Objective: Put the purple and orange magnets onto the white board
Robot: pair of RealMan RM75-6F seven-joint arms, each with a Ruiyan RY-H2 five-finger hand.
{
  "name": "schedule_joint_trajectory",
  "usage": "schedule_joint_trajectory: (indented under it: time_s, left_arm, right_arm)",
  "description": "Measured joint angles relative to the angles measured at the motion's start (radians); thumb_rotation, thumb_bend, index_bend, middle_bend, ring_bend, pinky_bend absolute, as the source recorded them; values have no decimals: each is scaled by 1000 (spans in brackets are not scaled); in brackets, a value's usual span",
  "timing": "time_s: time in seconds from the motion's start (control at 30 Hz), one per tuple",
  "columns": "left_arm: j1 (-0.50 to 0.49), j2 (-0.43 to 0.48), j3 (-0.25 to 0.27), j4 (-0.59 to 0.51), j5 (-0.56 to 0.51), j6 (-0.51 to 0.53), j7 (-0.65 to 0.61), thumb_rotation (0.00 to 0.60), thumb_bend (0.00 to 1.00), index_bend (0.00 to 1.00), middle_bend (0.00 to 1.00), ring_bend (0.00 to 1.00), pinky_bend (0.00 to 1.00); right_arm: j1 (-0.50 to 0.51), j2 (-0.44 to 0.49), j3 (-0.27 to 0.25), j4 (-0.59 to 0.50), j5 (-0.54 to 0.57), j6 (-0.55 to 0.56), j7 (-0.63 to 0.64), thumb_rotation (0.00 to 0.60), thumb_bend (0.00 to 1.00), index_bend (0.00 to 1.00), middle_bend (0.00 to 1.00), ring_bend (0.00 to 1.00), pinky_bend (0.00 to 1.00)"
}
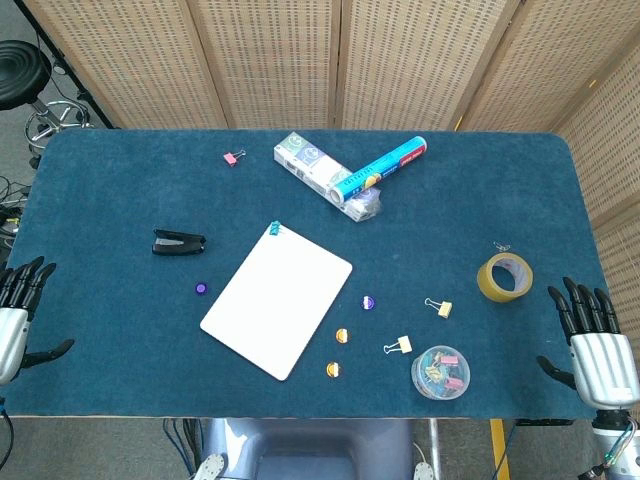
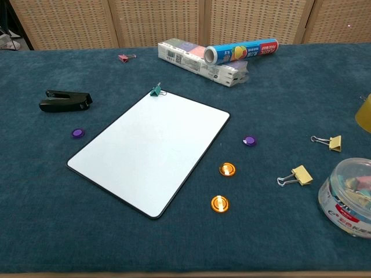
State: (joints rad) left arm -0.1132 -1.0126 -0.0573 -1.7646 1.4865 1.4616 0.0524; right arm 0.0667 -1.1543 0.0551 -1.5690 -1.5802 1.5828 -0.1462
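Observation:
The white board (image 1: 277, 298) (image 2: 149, 149) lies flat mid-table with nothing on it. One purple magnet (image 1: 201, 288) (image 2: 77, 133) sits left of it, another purple magnet (image 1: 368, 301) (image 2: 250, 141) to its right. Two orange magnets (image 1: 342, 335) (image 1: 332, 369) lie by the board's right front edge, seen also in the chest view as orange magnets (image 2: 227, 169) (image 2: 219, 203). My left hand (image 1: 17, 312) hovers at the table's left edge, fingers spread and holding nothing. My right hand (image 1: 594, 343) is at the right edge, also spread and holding nothing. Neither hand shows in the chest view.
A black stapler (image 1: 178, 242) lies left of the board, a green clip (image 1: 274, 231) at its far corner. Boxes and a foil roll (image 1: 387, 166) sit at the back. A tape roll (image 1: 504, 277), yellow clips (image 1: 439, 308) and a clip tub (image 1: 440, 372) are at the right.

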Motion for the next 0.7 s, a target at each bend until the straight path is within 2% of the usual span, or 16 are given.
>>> schedule_joint_trajectory:
  time_s: [0.37, 0.53, 0.7]
  left_arm:
    - [5, -33, 9, 53, 63, 39, -55, 600, 15, 0, 0, 0, 0]
    - [-3, -60, 7, 98, 69, 37, -83, 600, 15, 0, 0, 0, 0]
    - [-7, -60, -1, 100, 46, 29, -84, 600, 15, 0, 0, 0, 0]
  right_arm:
    - [31, -18, 5, 8, -20, -36, 31, 600, 0, 98, 0, 0, 0]
    - [81, -15, 12, -30, -23, -116, 43, 600, 38, 159, 0, 0, 0]
    - [170, -15, 41, -97, 7, -250, 17, 600, 102, 230, 0, 0, 0]
